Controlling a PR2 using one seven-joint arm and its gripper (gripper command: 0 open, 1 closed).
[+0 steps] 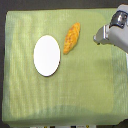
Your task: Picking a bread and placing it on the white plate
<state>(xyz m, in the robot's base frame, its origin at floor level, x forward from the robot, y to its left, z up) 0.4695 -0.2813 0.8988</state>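
The bread [71, 38] lies upper centre on the green cloth [30, 95], just beside the plate [47, 55]. It looks light and soft; take it across its middle, gently. Your gripper [100, 36] sits upper right; I cannot tell whether its fingers are apart.

- The white plate [47, 55] is laid flat on the table [85, 90], towards the exterior view's left.
- The bread [71, 38] is laid on the table just beside the plate, at its upper right in the view; whether the two touch cannot be told.
- The bread is set at a slant, its upper end leaning to the view's right.
- The gripper [99, 36] is seen at the view's right, apart from the bread, with the arm [120, 27] behind it reaching in from the upper right corner.
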